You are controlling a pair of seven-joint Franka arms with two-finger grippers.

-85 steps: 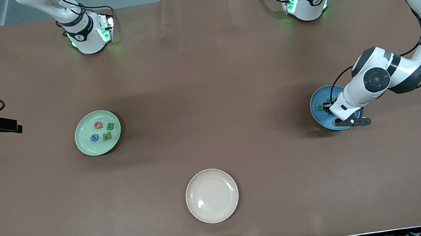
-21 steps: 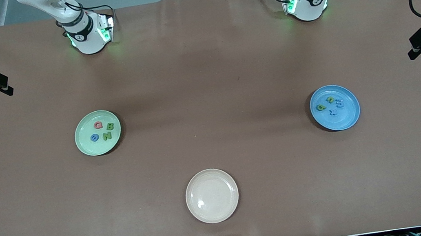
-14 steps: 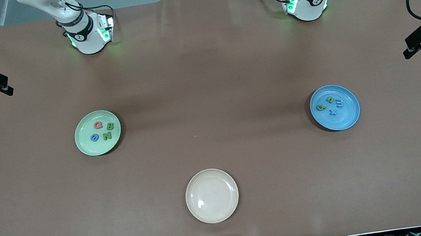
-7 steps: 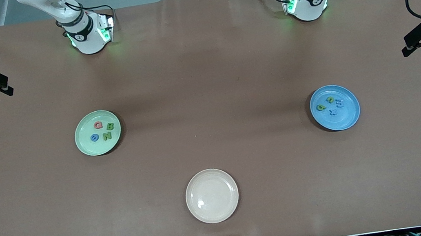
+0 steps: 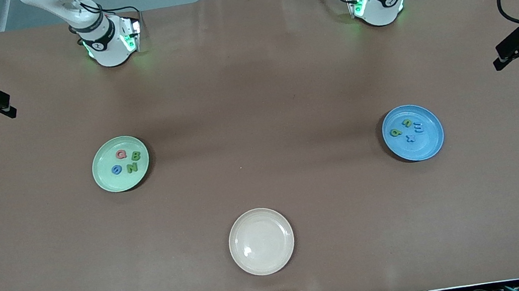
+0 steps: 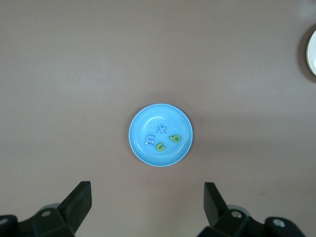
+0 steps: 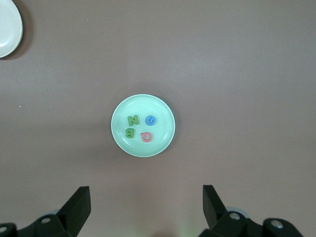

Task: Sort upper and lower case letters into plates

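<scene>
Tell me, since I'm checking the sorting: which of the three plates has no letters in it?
The cream plate, nearest the front camera. The light green plate and the blue plate each hold four letters.

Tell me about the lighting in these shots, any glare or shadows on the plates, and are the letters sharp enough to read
Front view: even light; a small glare spot on the cream-coloured round plate, and dark shadows beside the light green round plate and the blue round plate. Left wrist view: lowercase letters readable. Right wrist view: capital letters crisp; only the open right gripper at the frame edge looks soft.
</scene>
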